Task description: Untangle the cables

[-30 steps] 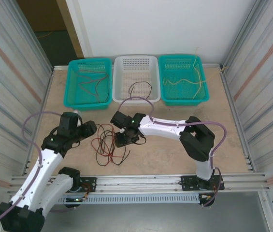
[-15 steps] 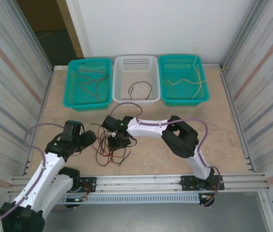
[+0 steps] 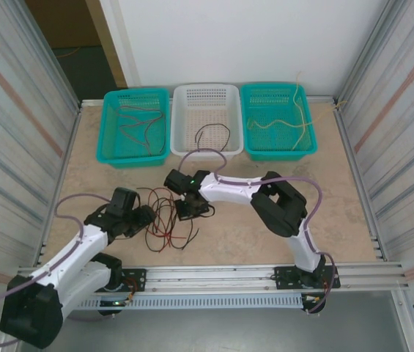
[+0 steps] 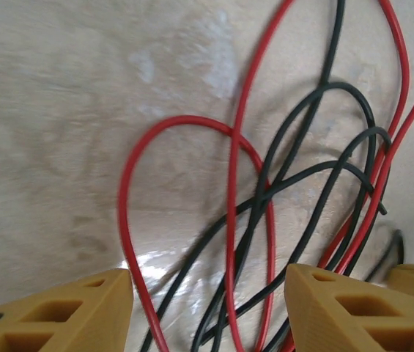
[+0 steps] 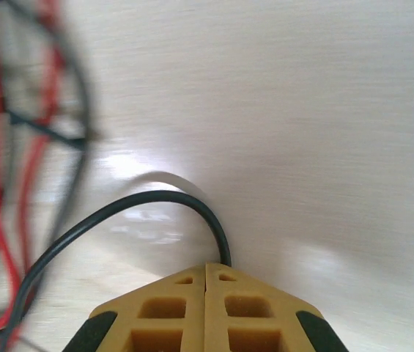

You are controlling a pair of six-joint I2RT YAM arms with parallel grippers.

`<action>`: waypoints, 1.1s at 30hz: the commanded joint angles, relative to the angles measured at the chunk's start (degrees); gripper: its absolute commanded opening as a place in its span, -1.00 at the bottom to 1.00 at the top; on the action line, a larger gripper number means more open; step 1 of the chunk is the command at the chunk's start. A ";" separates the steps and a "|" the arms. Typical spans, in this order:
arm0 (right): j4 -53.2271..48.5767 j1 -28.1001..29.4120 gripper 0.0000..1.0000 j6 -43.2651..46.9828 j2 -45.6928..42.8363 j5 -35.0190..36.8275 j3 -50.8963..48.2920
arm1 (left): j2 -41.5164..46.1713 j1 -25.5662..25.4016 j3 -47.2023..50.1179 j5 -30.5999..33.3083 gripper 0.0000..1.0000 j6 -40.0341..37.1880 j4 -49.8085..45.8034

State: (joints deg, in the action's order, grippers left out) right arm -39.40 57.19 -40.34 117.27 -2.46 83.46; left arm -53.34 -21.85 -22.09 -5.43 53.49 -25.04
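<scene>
A tangle of red and black cables lies on the table between the two arms. My left gripper sits low at the tangle's left edge. In the left wrist view it is open, with red cable and black cable loops lying on the table between its yellow fingers. My right gripper is at the tangle's right edge. In the right wrist view it is shut on a black cable that arcs out from the fingertips to the left.
Three baskets stand along the back. The left teal basket holds reddish cables, the white basket holds a black cable, and the right teal basket holds yellow cables. Metal walls line both sides, and a rail runs along the near edge.
My right gripper has closed on the black cable at the tangle's right edge. My left gripper has moved down and right to the tangle's left side, staying open.
</scene>
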 commanded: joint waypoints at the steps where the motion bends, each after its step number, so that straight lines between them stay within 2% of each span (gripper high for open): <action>1: -3.57 -2.49 -0.86 0.03 -6.10 4.93 -3.57 | -3.84 -1.89 0.30 -0.43 0.13 3.68 7.84; 7: -4.36 -3.18 -0.34 1.15 -11.08 6.11 -7.51 | -12.31 -6.50 -3.13 0.28 0.07 5.08 14.55; 9: -4.92 -2.92 -0.27 0.80 -11.69 6.59 -8.00 | -14.69 -8.11 -4.73 0.49 0.06 5.19 16.56; 14: -4.80 -1.41 -0.21 -0.13 -11.04 5.60 -7.82 | -18.94 -9.57 -8.65 1.02 0.00 5.05 18.14; 18: -5.09 0.75 -0.21 -0.99 -8.82 5.39 -6.74 | -16.40 -9.61 -11.05 4.39 0.01 4.01 14.02; 24: -2.70 4.54 -0.19 -0.30 -9.32 2.93 -7.68 | -7.52 -9.03 -12.67 9.83 0.04 1.90 3.36; 33: 1.08 5.02 -0.26 0.48 -5.42 -1.35 -4.63 | 6.35 -5.08 -9.92 10.69 0.01 1.61 -7.05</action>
State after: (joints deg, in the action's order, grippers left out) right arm -39.27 62.33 -40.05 109.71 -1.89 76.47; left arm -49.17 -27.64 -33.23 3.36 56.18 -26.37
